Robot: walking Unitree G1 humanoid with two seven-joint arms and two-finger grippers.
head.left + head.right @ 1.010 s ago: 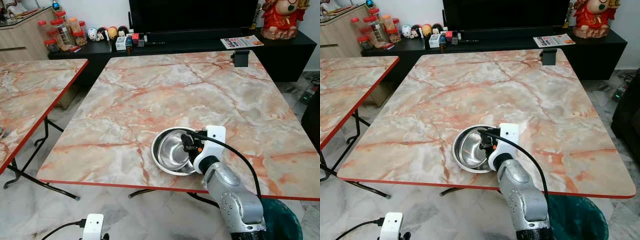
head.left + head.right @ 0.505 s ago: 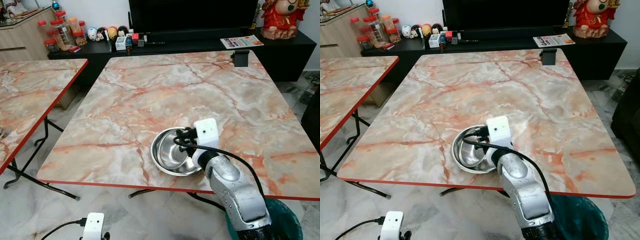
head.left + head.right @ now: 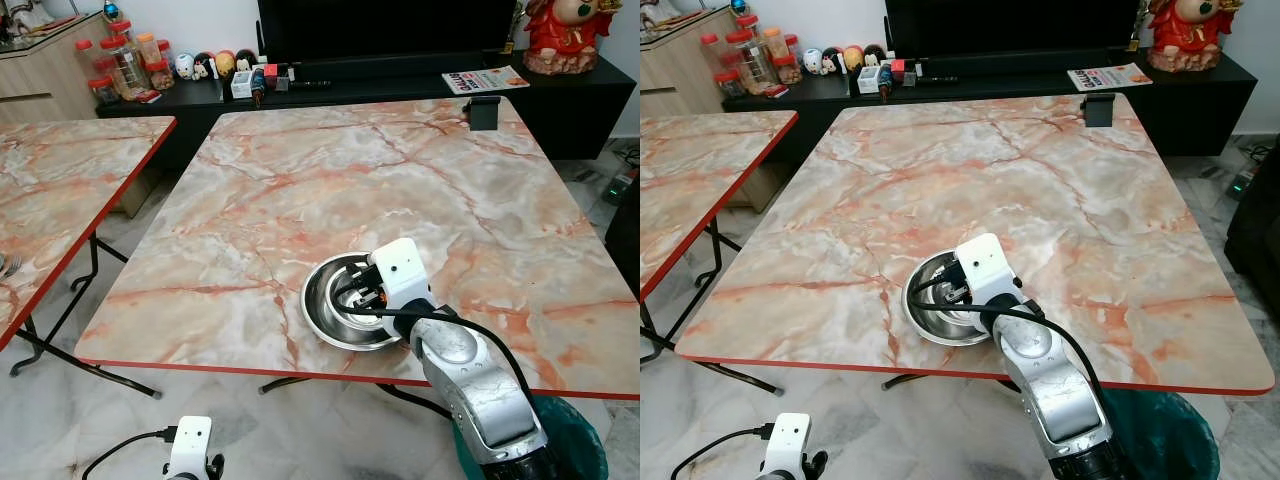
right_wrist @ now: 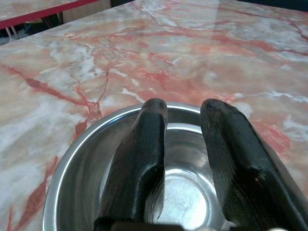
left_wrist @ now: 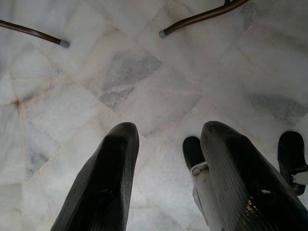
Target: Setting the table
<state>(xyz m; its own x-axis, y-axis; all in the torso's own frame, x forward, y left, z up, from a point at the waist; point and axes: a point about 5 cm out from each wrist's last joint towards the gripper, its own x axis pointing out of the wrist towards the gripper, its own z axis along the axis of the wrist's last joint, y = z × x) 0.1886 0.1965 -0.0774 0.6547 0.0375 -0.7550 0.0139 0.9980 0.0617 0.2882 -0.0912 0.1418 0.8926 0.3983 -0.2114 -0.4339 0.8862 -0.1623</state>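
Resting on the near part of the marble table [image 3: 300,190], close to its red front edge, the steel bowl [image 3: 330,310] sits upright with a smaller steel bowl inside it, and it has kept the same spot on the tabletop across the last second. What has changed is the arm over it: the right gripper [image 4: 184,113] has risen a little and turned, while its white wrist block still stands over the bowl's right rim. In the right wrist view the two black fingers [image 4: 144,144] stand a little apart and point nearly level, forward over the bowl, with nothing between them and no rim pinched. That reads as the bowl being set down and let go, so this piece of the table setting is probably placed, though whether it was released just now or is about to be re-gripped cannot be told. The head view has also shifted slightly, so small offsets in the background are the camera's. Low beside the robot, the left gripper [image 5: 166,159] hangs idle over the pale tiled floor [image 5: 144,62], its fingers apart and holding nothing. Beyond the table, a small dark box [image 3: 484,112] stands at the far edge.
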